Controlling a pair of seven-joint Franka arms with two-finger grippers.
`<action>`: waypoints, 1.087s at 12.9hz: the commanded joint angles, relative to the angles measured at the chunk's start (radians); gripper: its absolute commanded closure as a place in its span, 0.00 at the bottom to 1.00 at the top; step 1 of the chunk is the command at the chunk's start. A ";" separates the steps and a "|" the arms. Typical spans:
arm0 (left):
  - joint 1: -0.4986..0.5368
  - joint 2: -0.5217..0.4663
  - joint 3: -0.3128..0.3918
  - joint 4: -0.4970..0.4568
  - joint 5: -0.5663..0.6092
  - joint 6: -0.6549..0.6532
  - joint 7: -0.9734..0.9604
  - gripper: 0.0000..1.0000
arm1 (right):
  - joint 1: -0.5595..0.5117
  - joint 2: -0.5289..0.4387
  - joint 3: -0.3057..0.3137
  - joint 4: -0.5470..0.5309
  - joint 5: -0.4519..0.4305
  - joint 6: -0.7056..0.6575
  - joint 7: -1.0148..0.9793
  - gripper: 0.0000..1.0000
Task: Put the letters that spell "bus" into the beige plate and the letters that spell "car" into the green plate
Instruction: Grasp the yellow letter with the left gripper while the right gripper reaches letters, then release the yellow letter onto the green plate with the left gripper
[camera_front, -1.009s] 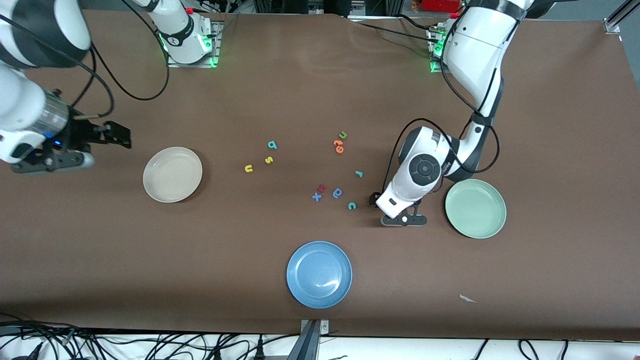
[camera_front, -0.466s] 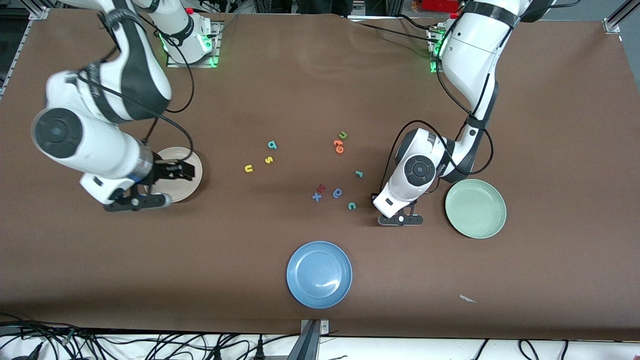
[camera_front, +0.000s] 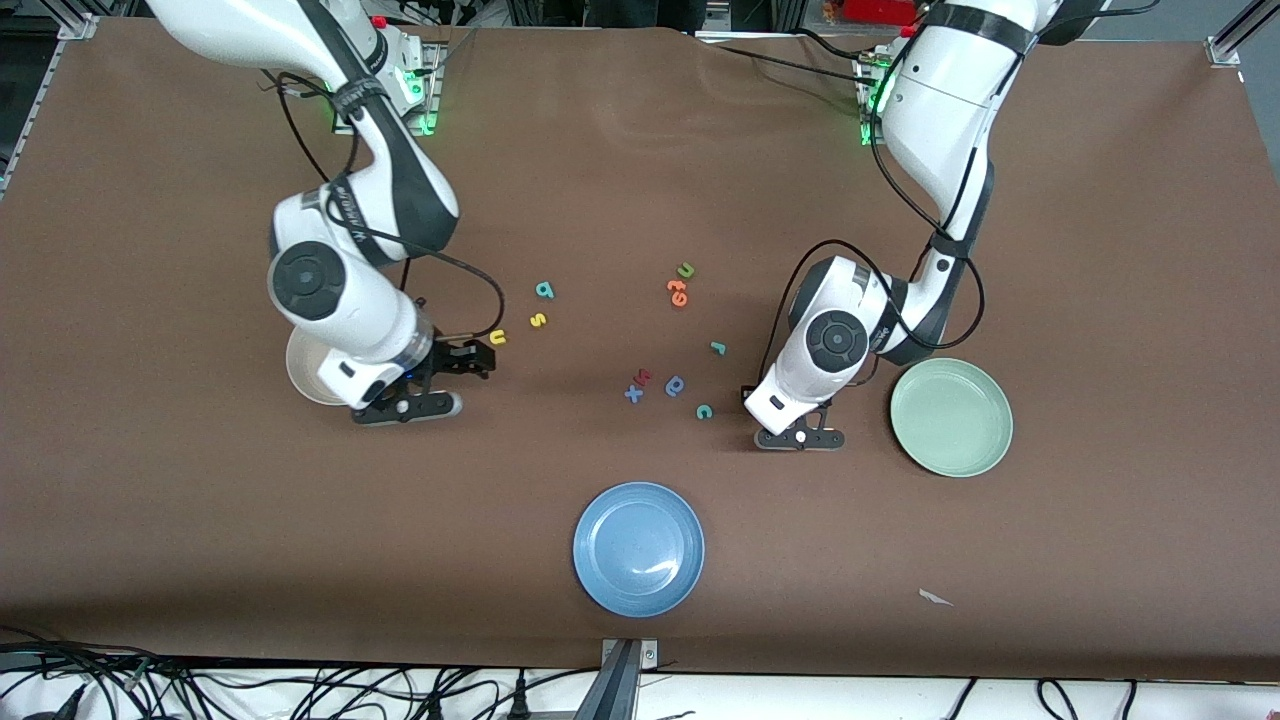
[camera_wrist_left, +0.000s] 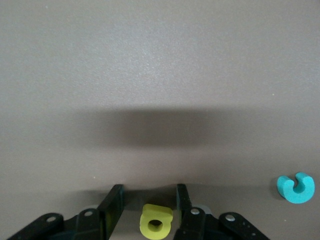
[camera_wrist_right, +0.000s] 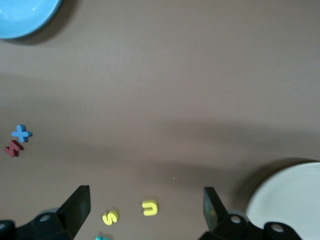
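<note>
My left gripper (camera_wrist_left: 147, 195) is low on the table near the green plate (camera_front: 950, 417). It is open, with the yellow "a" (camera_wrist_left: 156, 221) between its fingers and a gap on each side. The front view hides that letter under the left gripper (camera_front: 750, 398). The teal "c" (camera_front: 704, 411) and thin "r" (camera_front: 717, 348) lie close by. My right gripper (camera_front: 483, 362) stands wide open beside the yellow "u" (camera_front: 497, 337). The yellow "s" (camera_front: 538, 320) and teal "b" (camera_front: 544, 290) lie past the "u". The right arm covers most of the beige plate (camera_front: 298, 370).
A blue plate (camera_front: 638, 548) sits near the front camera. A darker blue round letter (camera_front: 675, 385), a blue "x" (camera_front: 633, 394) and a red letter (camera_front: 644, 377) lie mid-table. Orange letters (camera_front: 677, 292) and a green "u" (camera_front: 686, 270) lie farther back.
The right arm swung from the table's end, across the beige plate, to just beside the yellow "u". The left arm settled slightly lower near the "c".
</note>
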 joint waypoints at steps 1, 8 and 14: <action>-0.034 -0.007 0.007 -0.036 -0.016 -0.008 -0.019 0.51 | -0.013 -0.039 0.023 -0.136 -0.015 0.114 0.010 0.00; -0.035 -0.013 0.009 -0.045 -0.014 -0.008 -0.018 0.73 | -0.005 0.007 0.031 -0.182 -0.080 0.146 0.001 0.00; -0.026 -0.016 0.012 -0.039 -0.002 -0.017 -0.004 0.83 | -0.007 0.020 0.040 -0.362 -0.095 0.428 0.016 0.00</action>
